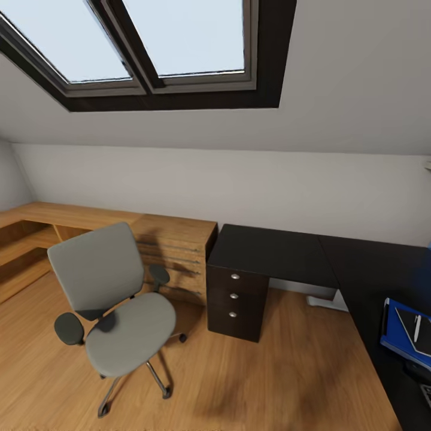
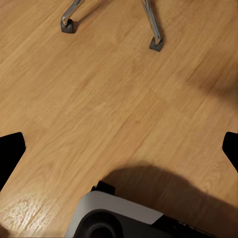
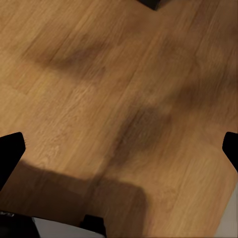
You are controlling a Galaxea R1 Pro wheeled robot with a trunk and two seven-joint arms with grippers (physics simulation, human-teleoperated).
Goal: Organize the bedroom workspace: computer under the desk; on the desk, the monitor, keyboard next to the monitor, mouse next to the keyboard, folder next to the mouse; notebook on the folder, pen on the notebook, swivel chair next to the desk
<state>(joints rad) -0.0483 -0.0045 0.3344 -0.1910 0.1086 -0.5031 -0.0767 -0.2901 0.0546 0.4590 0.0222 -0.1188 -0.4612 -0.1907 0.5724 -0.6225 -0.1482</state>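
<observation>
We faced the swivel chair, well apart from the desk; folder already lay there. Both grippers hung wide open, empty. Approaching squarely, gripping the backrest seemed wisest.

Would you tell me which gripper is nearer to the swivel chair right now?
Left. The left gripper hangs over floor just short of the swivel chair casters; the right gripper faces bare floor.
</observation>
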